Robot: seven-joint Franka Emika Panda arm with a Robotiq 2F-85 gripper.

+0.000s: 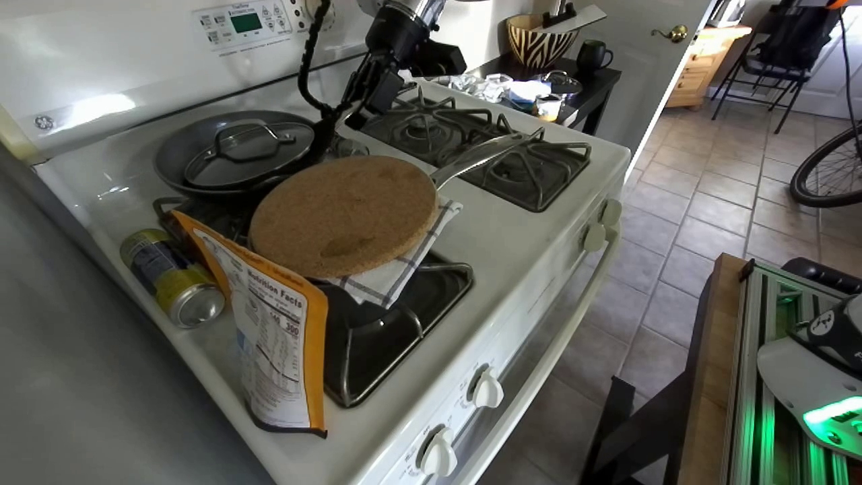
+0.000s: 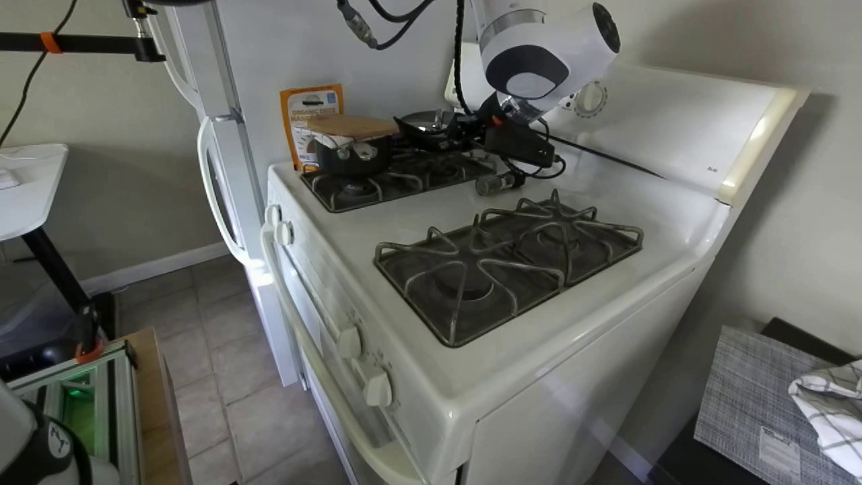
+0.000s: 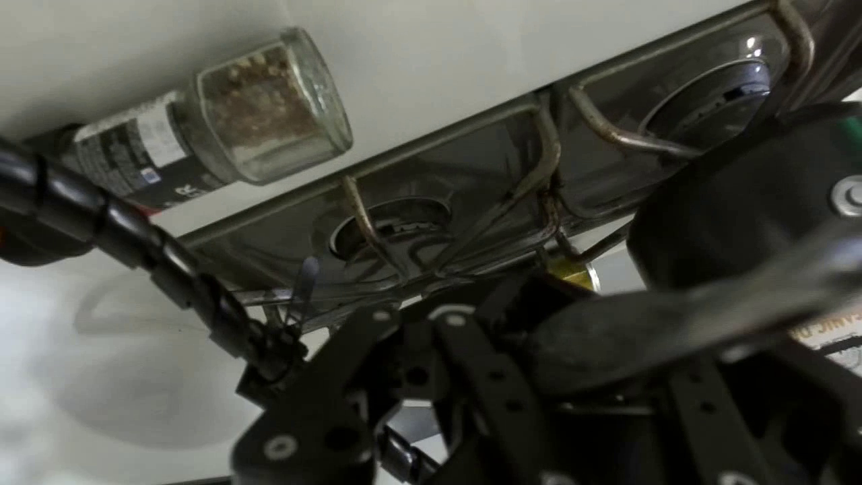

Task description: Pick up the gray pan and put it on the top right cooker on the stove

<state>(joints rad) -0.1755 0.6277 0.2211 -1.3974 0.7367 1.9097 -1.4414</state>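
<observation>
- Kitchen scene, daylight bouncing off a glossy white enamel stove [image 2: 498, 357] that fills most of both exterior views.
- The gray pan [image 1: 182, 148] sits upper left of the frame, above the back-left burner. Can't tell if it's resting on the burner grate [image 2: 397, 185] or slightly up.
- The pincer [image 2: 466, 131] is right at the pan's edge. The jaws are nearly shut and they've most likely gripped it; pads are hidden.
- Target, the top right cooker [image 2: 557, 232], is right of middle.
- Risk 1: glass lid [image 1: 259, 167] looks loose, so an off-centre lift could tilt everything and slide it off.
- Risk 2: shiny steel handle [image 1: 475, 158] beside the wrist. Snag it and the pot [image 2: 347, 162], checked cloth [image 1: 401, 269] and grainy cork disc [image 1: 347, 212] might follow.
- Risk 3: spice jar [image 3: 249, 114] on its side, chunky glass, coarse reddish-brown grains; could roll if bumped. Ribbed cable [image 3: 94, 210] might catch too.
- Smooth round metal on thin curved bars: rocks if set down crooked, I'd guess.
</observation>
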